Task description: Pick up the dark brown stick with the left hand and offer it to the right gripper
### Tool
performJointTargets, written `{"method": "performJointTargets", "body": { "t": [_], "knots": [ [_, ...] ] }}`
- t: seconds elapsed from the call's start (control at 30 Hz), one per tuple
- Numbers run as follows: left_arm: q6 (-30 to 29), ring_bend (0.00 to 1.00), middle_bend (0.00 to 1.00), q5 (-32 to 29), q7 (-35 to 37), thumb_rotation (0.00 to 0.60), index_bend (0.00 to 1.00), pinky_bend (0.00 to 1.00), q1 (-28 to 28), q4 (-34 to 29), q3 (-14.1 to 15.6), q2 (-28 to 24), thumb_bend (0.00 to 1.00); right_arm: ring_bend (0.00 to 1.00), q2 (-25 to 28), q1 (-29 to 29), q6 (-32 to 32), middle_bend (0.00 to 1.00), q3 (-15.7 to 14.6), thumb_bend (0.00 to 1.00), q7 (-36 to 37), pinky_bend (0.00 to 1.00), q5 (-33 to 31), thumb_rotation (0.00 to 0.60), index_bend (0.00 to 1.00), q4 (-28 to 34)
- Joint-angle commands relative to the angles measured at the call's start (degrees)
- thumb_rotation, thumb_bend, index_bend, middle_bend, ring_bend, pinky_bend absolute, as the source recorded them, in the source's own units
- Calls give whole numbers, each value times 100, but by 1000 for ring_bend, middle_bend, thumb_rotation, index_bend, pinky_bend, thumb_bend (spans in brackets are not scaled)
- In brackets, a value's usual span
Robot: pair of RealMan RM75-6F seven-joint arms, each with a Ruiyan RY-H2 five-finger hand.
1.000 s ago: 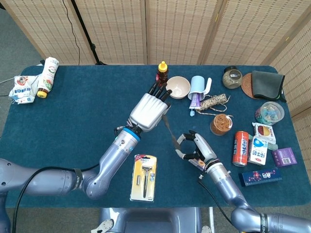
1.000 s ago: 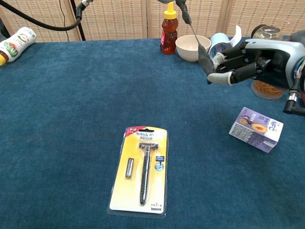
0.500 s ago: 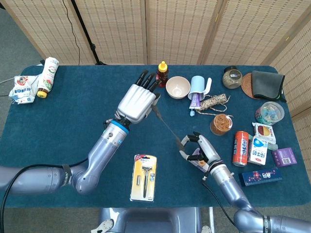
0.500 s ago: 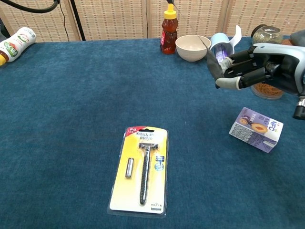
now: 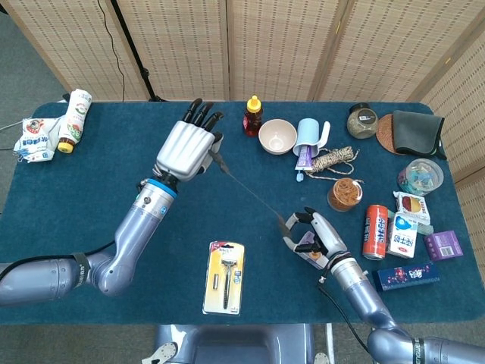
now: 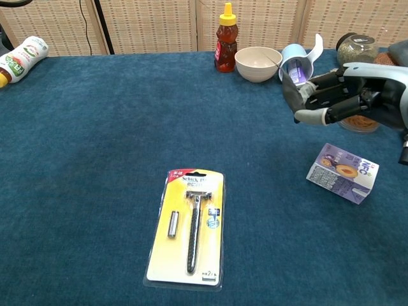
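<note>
Leftward and toward the counter's [image 5: 91, 182] far edge goes my left robot hand [image 5: 186, 149], still holding one end of the dark brown stick, fingers extended; my right robot hand [image 5: 309, 235] grips the other end, held above the counter's middle.

The chest view cuts off the right robot hand [image 6: 357, 99] at its edge and misses the left entirely.

Only a couple of things are actually showing readable print here. The yellow blister-pack card with the black razor [image 6: 189, 228] is showing "Schick" in dark blue beside its red corner, with smaller print under it that's too fuzzy to make out. The small purple carton with a peach picture [image 6: 343, 173] is showing "NFC" on its end. Everything else is looking too tiny or blurry to read.
</note>
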State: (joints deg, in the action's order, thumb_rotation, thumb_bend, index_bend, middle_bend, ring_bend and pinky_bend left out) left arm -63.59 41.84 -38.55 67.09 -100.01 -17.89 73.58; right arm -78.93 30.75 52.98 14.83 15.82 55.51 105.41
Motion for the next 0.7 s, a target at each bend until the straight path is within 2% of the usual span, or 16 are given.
{"method": "performJointTargets", "body": {
  "t": [0.03, 0.7],
  "knots": [
    [35, 54, 196, 31, 82, 600, 747, 0, -77, 40, 32, -78, 538, 285, -6, -13, 2, 503, -6, 796, 10, 0, -4, 600, 789, -17],
    [238, 54, 196, 357, 630, 600, 747, 0, -523, 409, 185, -367, 538, 287, 36, -110, -18, 503, -18, 798, 125, 0, 72, 600, 788, -83]
  ]
}}
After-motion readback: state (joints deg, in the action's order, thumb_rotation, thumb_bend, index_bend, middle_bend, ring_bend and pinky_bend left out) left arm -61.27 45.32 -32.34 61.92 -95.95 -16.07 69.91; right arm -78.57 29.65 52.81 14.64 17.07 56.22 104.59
